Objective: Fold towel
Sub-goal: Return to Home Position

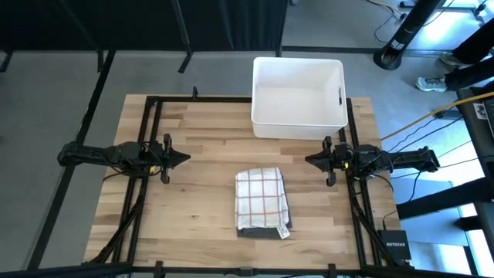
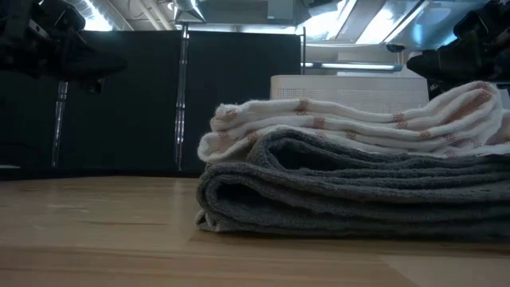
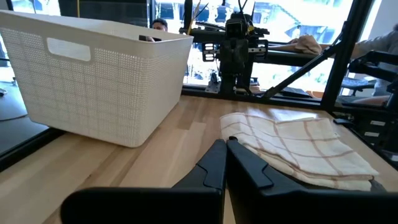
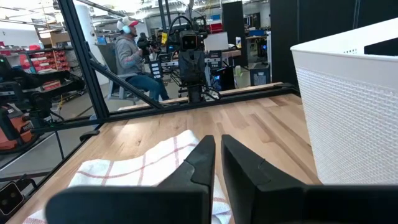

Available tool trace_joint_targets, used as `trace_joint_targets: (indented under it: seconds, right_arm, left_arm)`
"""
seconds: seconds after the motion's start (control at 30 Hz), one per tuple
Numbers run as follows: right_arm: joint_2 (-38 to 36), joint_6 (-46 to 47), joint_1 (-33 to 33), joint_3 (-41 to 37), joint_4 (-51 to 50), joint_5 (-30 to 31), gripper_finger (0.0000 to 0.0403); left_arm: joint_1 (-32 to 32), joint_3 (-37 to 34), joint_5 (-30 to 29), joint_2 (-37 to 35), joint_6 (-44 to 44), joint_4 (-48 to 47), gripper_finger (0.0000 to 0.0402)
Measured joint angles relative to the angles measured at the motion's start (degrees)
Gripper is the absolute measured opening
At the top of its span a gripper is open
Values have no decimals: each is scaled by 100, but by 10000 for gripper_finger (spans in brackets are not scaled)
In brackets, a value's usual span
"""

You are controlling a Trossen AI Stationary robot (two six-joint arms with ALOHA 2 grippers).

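Observation:
A folded white towel with red-brown checks [image 1: 261, 193] lies on top of a folded grey towel [image 1: 258, 232] in the middle of the wooden table, toward its near edge. In the low view the checked towel [image 2: 351, 119] rests on the grey one's thick folds [image 2: 351, 195]. My left gripper [image 1: 184, 159] hovers level at the table's left side, pointing toward the towels, its fingers shut [image 3: 225, 144] on nothing. My right gripper [image 1: 310, 161] hovers level at the right side, facing the towels, its fingers [image 4: 216, 140] shut but for a sliver, with nothing between them.
A white plastic basket [image 1: 298, 96] stands at the table's far edge, right of centre. Black frame rails [image 1: 154, 139] run along both sides of the table. A person [image 4: 127, 50] sits beyond the table's left side. Bare wood lies between each gripper and the towels.

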Motion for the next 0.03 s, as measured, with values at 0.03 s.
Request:
trace_joint_targets:
  seconds: [0.03]
  right_arm:
    - [0, 0, 0, 1, 0, 0, 33]
  left_arm:
    - [0, 0, 0, 0, 0, 0, 1]
